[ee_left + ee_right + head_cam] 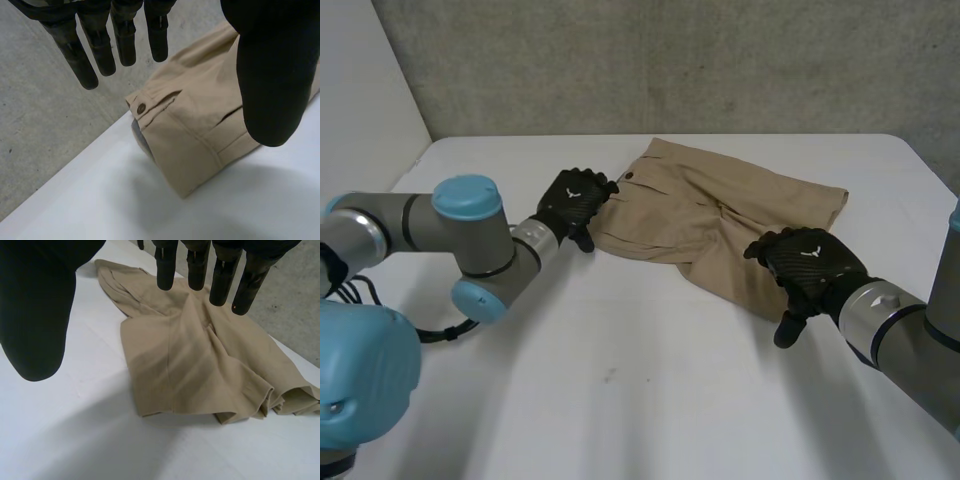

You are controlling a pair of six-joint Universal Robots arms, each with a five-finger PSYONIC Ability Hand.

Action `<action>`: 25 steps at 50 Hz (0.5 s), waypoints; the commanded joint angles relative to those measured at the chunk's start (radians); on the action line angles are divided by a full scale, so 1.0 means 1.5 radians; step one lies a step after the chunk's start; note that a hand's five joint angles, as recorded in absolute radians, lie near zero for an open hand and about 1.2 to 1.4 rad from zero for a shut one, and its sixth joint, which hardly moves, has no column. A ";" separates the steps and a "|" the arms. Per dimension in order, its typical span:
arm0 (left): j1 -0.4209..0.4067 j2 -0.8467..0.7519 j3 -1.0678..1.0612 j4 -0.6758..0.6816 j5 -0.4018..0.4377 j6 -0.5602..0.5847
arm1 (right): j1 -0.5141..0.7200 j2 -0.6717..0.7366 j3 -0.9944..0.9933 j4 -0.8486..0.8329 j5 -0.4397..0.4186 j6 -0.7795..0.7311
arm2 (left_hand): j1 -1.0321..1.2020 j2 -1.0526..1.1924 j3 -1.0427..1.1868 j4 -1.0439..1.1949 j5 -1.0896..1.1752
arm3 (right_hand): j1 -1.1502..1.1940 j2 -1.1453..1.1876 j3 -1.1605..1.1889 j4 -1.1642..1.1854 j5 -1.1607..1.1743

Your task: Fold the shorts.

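Left hand [575, 205] hovers open over the waistband [165, 95] and right hand [810, 265] hovers open over a leg hem [200, 412] of the shorts [710, 215], which lie rumpled on the table [620, 400], likely poised to grip both ends.
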 commanded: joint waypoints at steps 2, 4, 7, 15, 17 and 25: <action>0.001 -0.048 0.058 -0.008 0.000 0.013 | -0.007 0.002 0.005 -0.010 0.001 0.000 | 0.044 0.044 0.047 0.043 0.042 | -0.019 -0.030 -0.028 -0.039 -0.038; 0.001 -0.054 0.070 -0.009 0.000 0.017 | -0.007 0.002 0.006 -0.011 0.000 0.000 | 0.069 0.070 0.072 0.069 0.067 | -0.019 -0.030 -0.028 -0.039 -0.038; 0.001 -0.066 0.083 -0.009 0.000 0.019 | -0.007 0.002 0.007 -0.012 0.000 0.000 | 0.128 0.128 0.130 0.127 0.125 | -0.019 -0.030 -0.028 -0.039 -0.038; 0.000 -0.088 0.113 -0.011 0.000 0.022 | -0.007 0.003 0.008 -0.014 0.001 0.000 | 0.249 0.250 0.252 0.249 0.247 | -0.019 -0.030 -0.028 -0.039 -0.038; 0.000 -0.093 0.120 -0.013 0.000 0.024 | -0.007 0.005 0.008 -0.017 0.001 0.000 | 0.278 0.279 0.281 0.278 0.276 | -0.019 -0.030 -0.028 -0.039 -0.038; 0.000 -0.121 0.162 -0.049 0.001 0.030 | -0.007 0.006 0.008 -0.017 0.001 -0.001 | 0.335 0.336 0.338 0.335 0.333 | -0.019 -0.030 -0.028 -0.039 -0.038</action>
